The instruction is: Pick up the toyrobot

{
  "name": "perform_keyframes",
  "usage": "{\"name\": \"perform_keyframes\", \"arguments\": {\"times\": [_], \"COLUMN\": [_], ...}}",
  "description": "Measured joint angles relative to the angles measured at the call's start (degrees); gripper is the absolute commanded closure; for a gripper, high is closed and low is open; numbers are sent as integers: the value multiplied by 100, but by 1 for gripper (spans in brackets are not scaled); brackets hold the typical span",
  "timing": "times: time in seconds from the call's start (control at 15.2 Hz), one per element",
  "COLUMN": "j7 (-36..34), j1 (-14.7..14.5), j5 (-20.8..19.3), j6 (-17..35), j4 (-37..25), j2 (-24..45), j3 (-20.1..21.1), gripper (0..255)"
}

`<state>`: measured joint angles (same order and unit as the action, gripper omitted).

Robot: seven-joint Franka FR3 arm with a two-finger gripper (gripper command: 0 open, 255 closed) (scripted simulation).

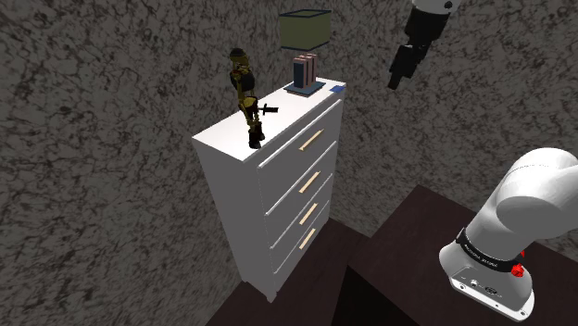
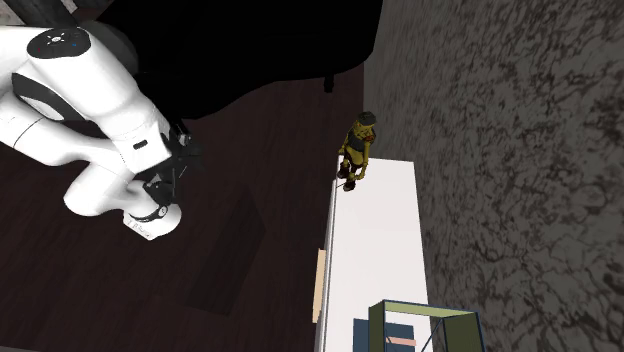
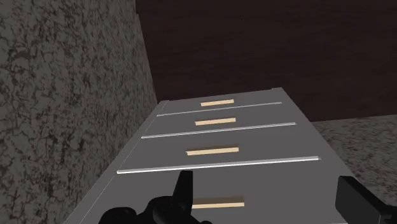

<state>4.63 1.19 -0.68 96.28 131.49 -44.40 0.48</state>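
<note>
- Franka arm point(image 1: 519, 218): white base link sits closest in the shoulder view, on the dark stand point(image 1: 417, 250). The upper links reach up and out of that view's right edge.
- Speckled grey wall point(image 1: 102, 139): backs the furniture and stands close behind the work area.
- Chest of drawers point(image 1: 282, 199): white, with four drawers and pale bar handles. The wrist view looks down its front.
- Pale green box-shaped item point(image 1: 306, 28): stands at the end of the chest top on the shoulder view's right. I cannot tell what it is.
- Books point(image 1: 305, 72): a short upright row on a blue base, just beneath the green item.
- Gripper point(image 1: 395, 76): hangs high above that same end, off the chest's front. Its fingers point(image 3: 184, 184) stand apart with nothing between them, so the pincer is released.
- Toy robot point(image 1: 248, 97): olive and dark figure, upright on the chest top at the opposite end, near the front edge. A small gun juts sideways from it. It is well apart from the gripper.
- Step in hand, as judged: the approach.
 - Travel along the chest, staying above the books.
 - Descend over the figure with the jaws spread.
 - Close across the torso, clear of the gun.
- Risk, as judged: the figure is tall and narrow. A glancing finger could tip it off the edge.
</note>
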Motion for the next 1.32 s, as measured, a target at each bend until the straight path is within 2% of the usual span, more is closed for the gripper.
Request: {"name": "perform_keyframes", "arguments": {"times": [0.2,0.73,0.99,1.32], "j7": [-113,-943,-1385,-1958], "j1": [-27,-174,-216,-242], "j5": [60,345,364,209], "j6": [105,790,1093,1280], "j4": [-60,-722,-1174,-2069], "j2": [137,1273,1912,2864], "j3": [91,772,1118,1529], "gripper": [0,0,0,0]}}
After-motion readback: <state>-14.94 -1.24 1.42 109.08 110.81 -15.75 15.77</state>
